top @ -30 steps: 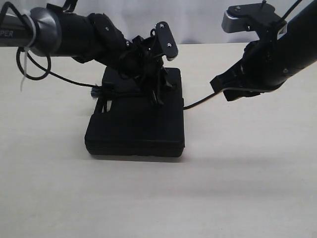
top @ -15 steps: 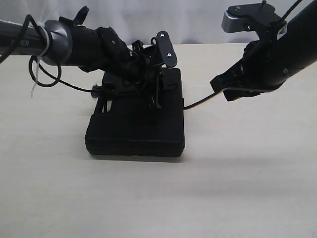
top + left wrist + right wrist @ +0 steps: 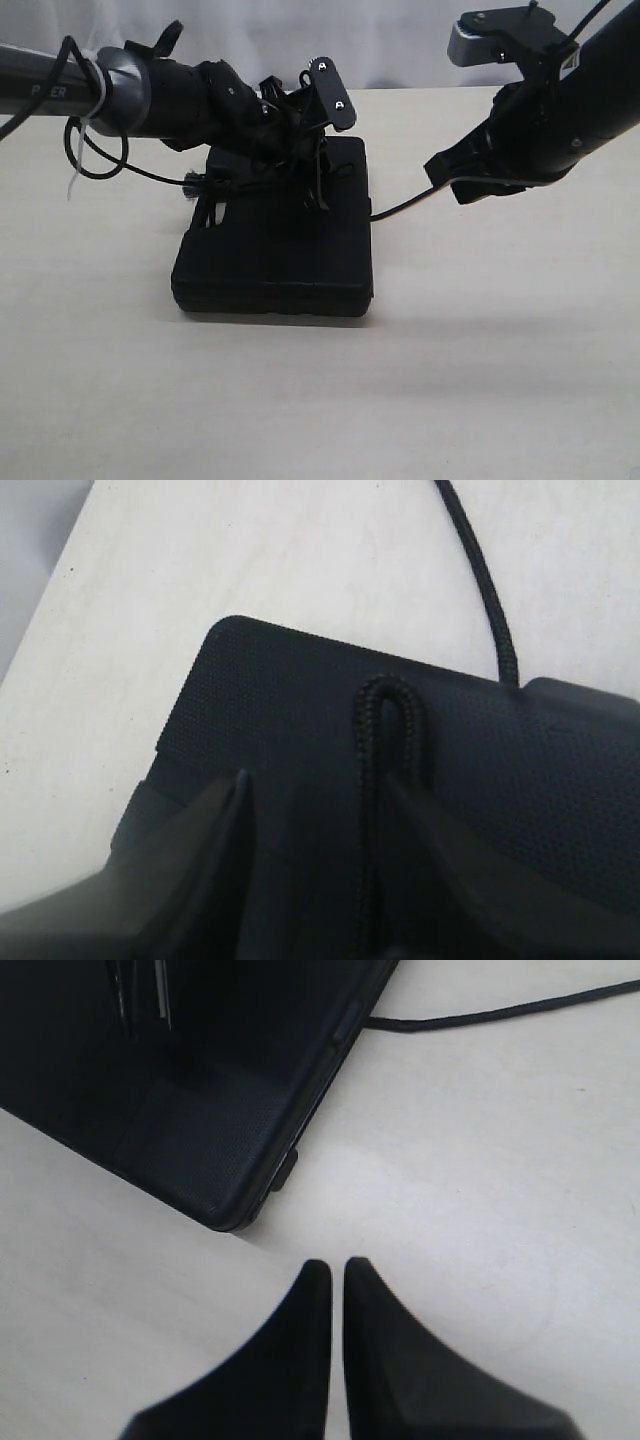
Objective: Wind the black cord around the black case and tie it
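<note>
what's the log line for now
left gripper: open over black cord loop on black case | right gripper: shut, clear of case

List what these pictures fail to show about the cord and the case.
- Exterior view: the left jaws and arm cover the far part of the case, hiding how the cord lies across it.
- Exterior view: the cord's right end vanishes behind the right jaws.
- Left wrist view: the cord loop runs out of frame between the jaws.
- Right wrist view: the cord disappears at the case's edge, and its other end is cut off.
</note>
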Controlling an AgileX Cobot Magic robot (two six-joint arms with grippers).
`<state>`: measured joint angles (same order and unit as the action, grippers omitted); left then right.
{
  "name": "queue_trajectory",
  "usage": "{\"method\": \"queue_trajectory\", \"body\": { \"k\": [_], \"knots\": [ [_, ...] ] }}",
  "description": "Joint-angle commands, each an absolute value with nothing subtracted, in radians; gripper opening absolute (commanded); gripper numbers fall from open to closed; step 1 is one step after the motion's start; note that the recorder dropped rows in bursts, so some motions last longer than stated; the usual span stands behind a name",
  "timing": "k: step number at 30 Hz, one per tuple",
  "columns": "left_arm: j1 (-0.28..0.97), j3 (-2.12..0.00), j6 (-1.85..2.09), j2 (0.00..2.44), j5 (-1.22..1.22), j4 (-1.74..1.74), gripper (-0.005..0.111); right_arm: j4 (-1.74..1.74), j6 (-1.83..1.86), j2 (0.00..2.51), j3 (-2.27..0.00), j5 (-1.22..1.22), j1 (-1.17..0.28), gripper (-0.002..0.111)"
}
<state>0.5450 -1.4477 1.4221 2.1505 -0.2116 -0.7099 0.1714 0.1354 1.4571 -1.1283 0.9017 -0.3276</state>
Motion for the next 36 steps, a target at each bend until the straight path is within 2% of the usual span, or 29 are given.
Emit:
{"method": "queue_trajectory", "body": {
  "k": [1,15,22,36],
  "knots": [
    [0.547,-1.454,1.412,2.154,-0.192,-0.720,0.039,0.167,0.135,1.448,-1.124,0.897,-0.329,0.004],
    [0.547,-1.454,1.412,2.186,-0.170,-0.717,0.037,0.167,0.135,1.448,-1.124,0.897,-0.329,0.004],
    [0.547,-1.454,1.415,2.186,-0.206,-0.717,0.000,0.167,0.135,1.448,-1.124,0.897,-0.329,0.004],
    [0.547,-1.454,1.416,2.134,-0.095,-0.712,0.000,0.168,0.135,1.448,-1.124,0.897,-0.329,0.004]
  ]
}}
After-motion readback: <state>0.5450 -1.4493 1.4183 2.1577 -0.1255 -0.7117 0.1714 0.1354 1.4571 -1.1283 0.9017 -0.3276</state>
